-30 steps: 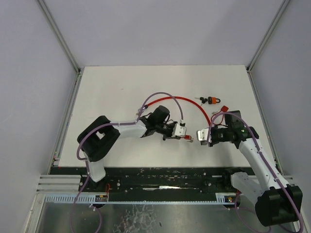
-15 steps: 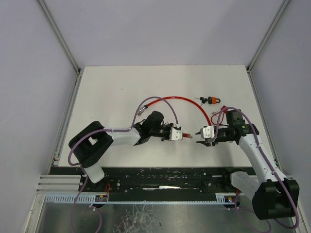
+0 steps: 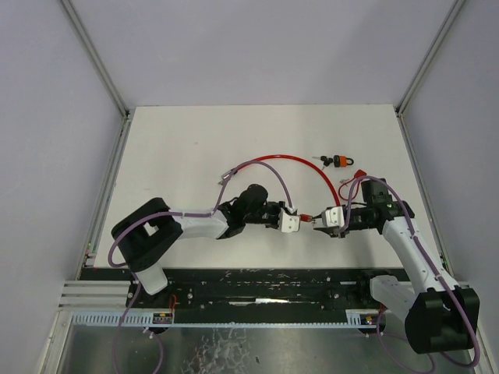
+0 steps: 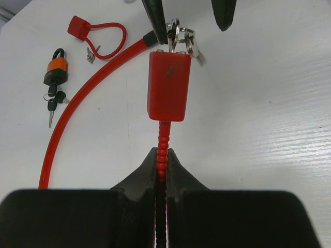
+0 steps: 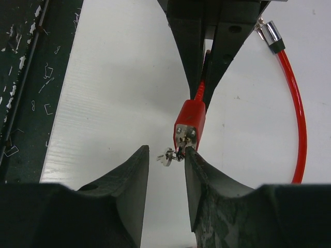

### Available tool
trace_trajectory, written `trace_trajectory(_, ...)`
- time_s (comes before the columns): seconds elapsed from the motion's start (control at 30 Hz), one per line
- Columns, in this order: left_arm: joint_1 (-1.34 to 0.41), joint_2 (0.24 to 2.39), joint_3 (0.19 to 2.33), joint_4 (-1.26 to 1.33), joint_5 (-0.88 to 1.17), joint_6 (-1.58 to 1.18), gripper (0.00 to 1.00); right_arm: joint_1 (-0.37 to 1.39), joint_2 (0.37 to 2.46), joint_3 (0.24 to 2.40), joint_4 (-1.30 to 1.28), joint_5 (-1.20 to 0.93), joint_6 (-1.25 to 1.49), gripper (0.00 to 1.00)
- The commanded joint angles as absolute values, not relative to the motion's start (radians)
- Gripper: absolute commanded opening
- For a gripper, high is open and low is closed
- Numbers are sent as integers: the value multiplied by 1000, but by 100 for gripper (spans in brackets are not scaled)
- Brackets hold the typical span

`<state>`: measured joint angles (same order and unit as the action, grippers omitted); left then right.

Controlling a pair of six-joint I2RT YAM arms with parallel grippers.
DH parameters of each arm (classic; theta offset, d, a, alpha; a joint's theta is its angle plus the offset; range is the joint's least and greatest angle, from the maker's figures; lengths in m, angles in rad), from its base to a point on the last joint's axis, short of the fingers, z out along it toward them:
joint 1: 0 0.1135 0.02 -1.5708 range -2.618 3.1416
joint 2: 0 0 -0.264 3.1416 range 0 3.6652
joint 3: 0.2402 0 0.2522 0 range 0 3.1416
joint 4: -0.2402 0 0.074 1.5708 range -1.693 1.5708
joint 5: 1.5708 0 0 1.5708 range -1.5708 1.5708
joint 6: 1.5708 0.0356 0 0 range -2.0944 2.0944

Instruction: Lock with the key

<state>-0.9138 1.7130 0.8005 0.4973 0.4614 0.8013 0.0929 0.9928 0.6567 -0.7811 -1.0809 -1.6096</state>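
One slip from trouble: with left gripper [image 4: 161,157] clamped on the cable neck [image 4: 163,135] behind the lock body [image 4: 169,85], and right gripper [image 5: 166,152] parted around the key [image 4: 174,32] at its end, could close on the loose ring [image 5: 167,156] and turn nothing.

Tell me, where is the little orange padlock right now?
In the overhead view the orange padlock lies toward the right on the table, past the red cable, its keys at its left and a red tag just nearer.
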Motion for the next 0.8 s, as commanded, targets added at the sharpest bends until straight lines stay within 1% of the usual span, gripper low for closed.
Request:
trace_trajectory(0.0, -915, 1706, 806, 582, 453, 816, 0, 104, 993, 657, -752, -1076, -1609, 39)
trace_trajectory(0.2, -915, 1709, 812, 573, 451, 816, 0, 106, 976, 641, -694, -1098, -1552, 36)
trace_trajectory(0.33, -913, 1709, 815, 571, 450, 813, 0, 106, 981, 638, -671, -1101, -1519, 30)
trace_trajectory(0.53, -914, 1714, 821, 563, 448, 805, 0, 106, 975, 625, -625, -1100, -1475, 29)
trace_trajectory(0.63, -914, 1717, 830, 562, 431, 782, 0, 106, 964, 612, -596, -1099, -1449, 33)
trace_trajectory(0.77, -914, 1721, 851, 548, 386, 739, 0, 105, 930, 613, -533, -1060, -1353, 43)
